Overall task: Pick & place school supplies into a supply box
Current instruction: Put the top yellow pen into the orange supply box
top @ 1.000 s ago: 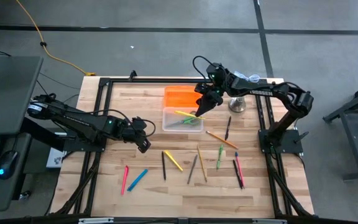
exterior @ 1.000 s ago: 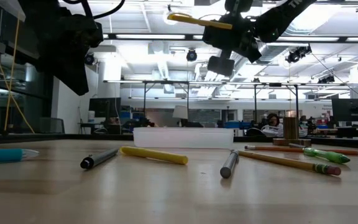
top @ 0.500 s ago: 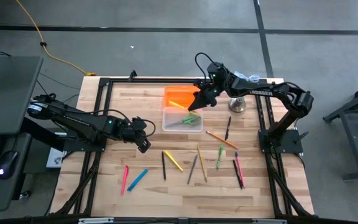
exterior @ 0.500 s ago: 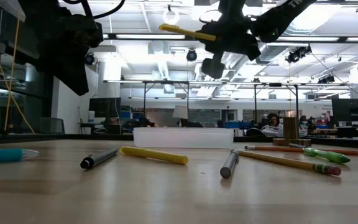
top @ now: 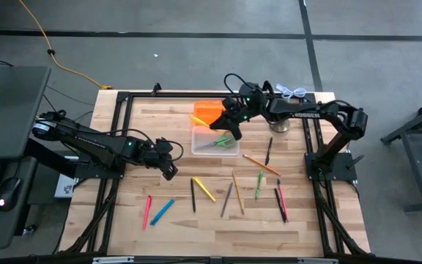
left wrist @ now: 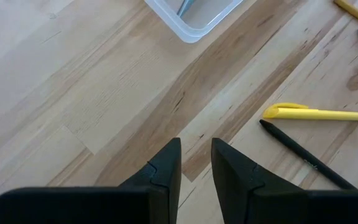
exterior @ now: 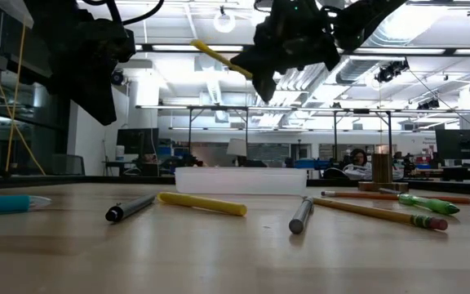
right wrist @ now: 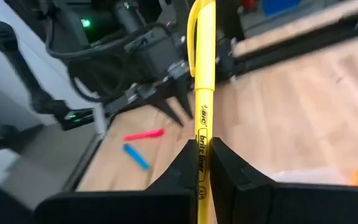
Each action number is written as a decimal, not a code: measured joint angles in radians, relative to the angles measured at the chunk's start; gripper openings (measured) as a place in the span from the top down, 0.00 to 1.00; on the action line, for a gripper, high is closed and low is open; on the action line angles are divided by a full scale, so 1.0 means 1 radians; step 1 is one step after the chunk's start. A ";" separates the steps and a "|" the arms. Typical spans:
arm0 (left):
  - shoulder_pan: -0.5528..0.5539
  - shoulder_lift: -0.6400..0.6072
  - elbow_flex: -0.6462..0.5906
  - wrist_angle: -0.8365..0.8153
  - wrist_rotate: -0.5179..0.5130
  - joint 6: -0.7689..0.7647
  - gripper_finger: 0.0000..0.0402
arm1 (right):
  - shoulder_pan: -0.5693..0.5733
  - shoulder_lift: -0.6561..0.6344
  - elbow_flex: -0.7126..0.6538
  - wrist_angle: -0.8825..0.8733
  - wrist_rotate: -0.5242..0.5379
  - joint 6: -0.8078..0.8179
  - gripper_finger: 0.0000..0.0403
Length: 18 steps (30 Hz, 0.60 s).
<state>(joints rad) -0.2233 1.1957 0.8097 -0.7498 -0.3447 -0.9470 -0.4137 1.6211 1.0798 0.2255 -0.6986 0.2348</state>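
Observation:
My right gripper [top: 230, 122] [right wrist: 202, 163] is shut on a yellow highlighter [top: 200, 119] [exterior: 219, 59] high above the far end of the clear supply box [top: 215, 141] [exterior: 241, 180]. Green-handled scissors [top: 223, 141] lie inside the box. My left gripper [top: 168, 168] [left wrist: 195, 149] hovers over bare wood left of the box, its fingers a narrow gap apart and touching nothing. Several pens and pencils lie flat on the near half of the table, among them a yellow pen [top: 204, 188] [left wrist: 319, 112] and a pink marker [top: 147, 210]. My right gripper pinches the highlighter's barrel at its printed label [right wrist: 201, 149] between the two fingers. The highlighter runs along the fingers, and its clip end [right wrist: 196, 18] sticks out beyond them. It is lifted clear and slants up toward the table's left [exterior: 206, 51].
A bright orange piece [top: 209, 111] lies just beyond the box, under the held highlighter. A silver bell [top: 278, 123] stands to the right of the box. A black frame [top: 123, 99] rims the table. Bare wood lies between my left gripper and the box.
My right gripper has moved toward the table's left and turned, still shut on the highlighter. The highlighter lay level over the box; it now points left over the orange piece with its free end tipped upward.

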 joint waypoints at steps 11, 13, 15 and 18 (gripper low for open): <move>0.000 0.000 0.000 0.011 0.020 0.000 0.71 | -0.012 -0.009 0.000 0.243 0.047 -0.027 0.99; 0.000 0.000 0.000 0.027 0.020 0.000 0.71 | -0.016 -0.023 0.000 0.244 0.053 -0.033 0.99; 0.000 0.000 0.000 0.037 0.020 0.000 0.71 | -0.022 -0.039 0.000 0.248 0.053 -0.034 0.99; 0.000 0.000 0.000 0.055 0.017 0.000 0.71 | -0.026 -0.056 0.000 0.250 0.053 -0.038 1.00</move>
<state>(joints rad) -0.2234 1.1957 0.8097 -0.6951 -0.3273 -0.9474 -0.4398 1.5648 1.0801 0.4752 -0.6456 0.1970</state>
